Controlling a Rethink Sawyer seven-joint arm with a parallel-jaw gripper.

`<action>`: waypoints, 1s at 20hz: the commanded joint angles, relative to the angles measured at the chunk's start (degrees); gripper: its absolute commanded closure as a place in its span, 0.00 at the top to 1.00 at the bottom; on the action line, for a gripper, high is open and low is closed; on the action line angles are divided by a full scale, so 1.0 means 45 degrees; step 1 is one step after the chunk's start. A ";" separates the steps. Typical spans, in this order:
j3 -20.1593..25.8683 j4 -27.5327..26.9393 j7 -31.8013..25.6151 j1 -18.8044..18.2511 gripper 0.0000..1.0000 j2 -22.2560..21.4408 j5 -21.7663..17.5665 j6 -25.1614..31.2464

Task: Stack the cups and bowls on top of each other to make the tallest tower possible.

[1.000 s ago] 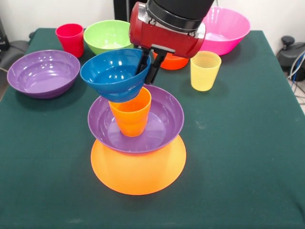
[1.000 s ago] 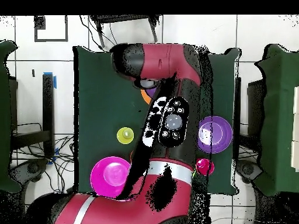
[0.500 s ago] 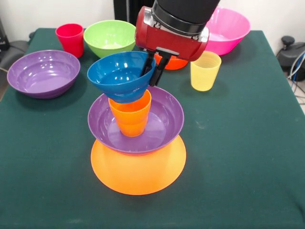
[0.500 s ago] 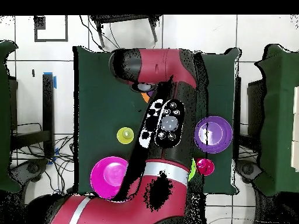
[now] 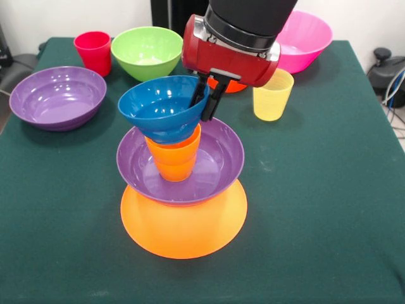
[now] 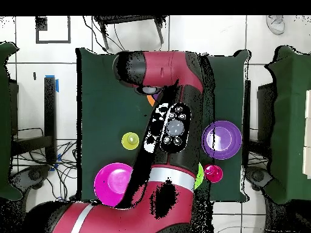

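The tower stands mid-table in the front view: an upturned yellow-orange bowl [image 5: 183,221], a purple bowl [image 5: 215,164] on it, and an orange cup [image 5: 173,157] upright inside that. A blue bowl [image 5: 158,104] is right over the cup, its base at the cup's rim. My gripper [image 5: 205,104] is shut on the blue bowl's right rim, one finger inside and one outside. In the overhead view my arm [image 6: 173,127] hides the tower except for a sliver of orange and purple.
Loose pieces line the far side: a red cup [image 5: 93,52], a green bowl [image 5: 147,49], a second purple bowl [image 5: 57,96], a yellow cup [image 5: 272,94], a pink bowl [image 5: 307,38], and an orange-red bowl [image 5: 231,84] half hidden behind the gripper.
The gripper has carried the blue bowl to the right and down a little, still tilted above the orange cup.
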 commanded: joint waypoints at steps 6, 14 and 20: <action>0.0376 0.1291 0.2246 0.0480 0.00 0.0409 -0.0058 -0.0373; 0.0072 0.1335 0.2479 0.0671 0.00 0.0562 -0.0175 -0.0592; -0.0138 0.1333 0.2681 0.0758 0.00 0.0790 -0.0237 -0.1100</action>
